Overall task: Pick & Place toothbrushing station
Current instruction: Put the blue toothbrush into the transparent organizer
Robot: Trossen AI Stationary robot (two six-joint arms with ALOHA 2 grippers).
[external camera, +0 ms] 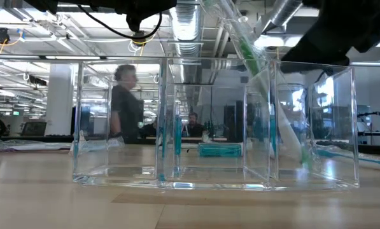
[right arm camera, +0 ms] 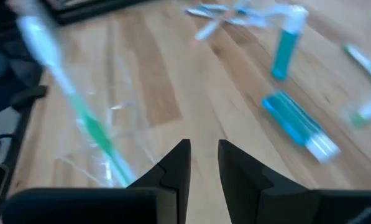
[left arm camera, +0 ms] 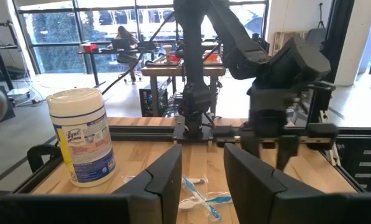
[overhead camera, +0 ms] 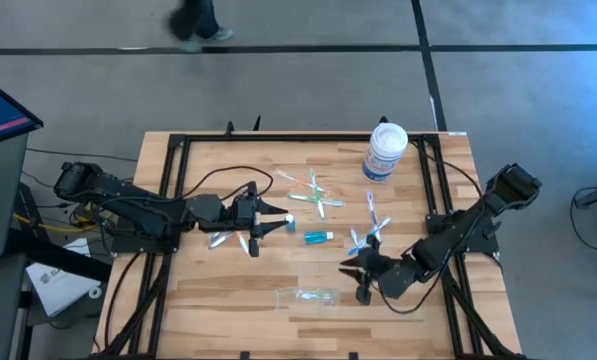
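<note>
The right tool (overhead camera: 361, 283) sits low over the front of the wooden desk (overhead camera: 218, 300), just beside the clear plastic tray (overhead camera: 306, 296), at the tray's right end. In the right wrist view its two dark fingers (right arm camera: 176, 163) stand narrowly apart with only bare desk showing between them. A green toothbrush (right arm camera: 79, 109) slants into the tray alongside the fingers. In the low view the same brush leans in the tray's right-hand compartment; whether the right tool is pinching its handle I cannot tell.

The left tool (overhead camera: 278, 222) hovers over the middle-left of the desk, its fingers (left arm camera: 166, 174) moderately apart and holding nothing. Blue and white toothbrushes (left arm camera: 201, 196) lie on the desk beyond it.

More toothbrushes lie scattered near the desk's middle: a green-white pair (overhead camera: 315, 195) and a blue cluster (overhead camera: 370, 230). The short teal tube (overhead camera: 317, 237) lies flat between the two arms. A white wipes tub (overhead camera: 386, 150) stands upright at the back right.
</note>
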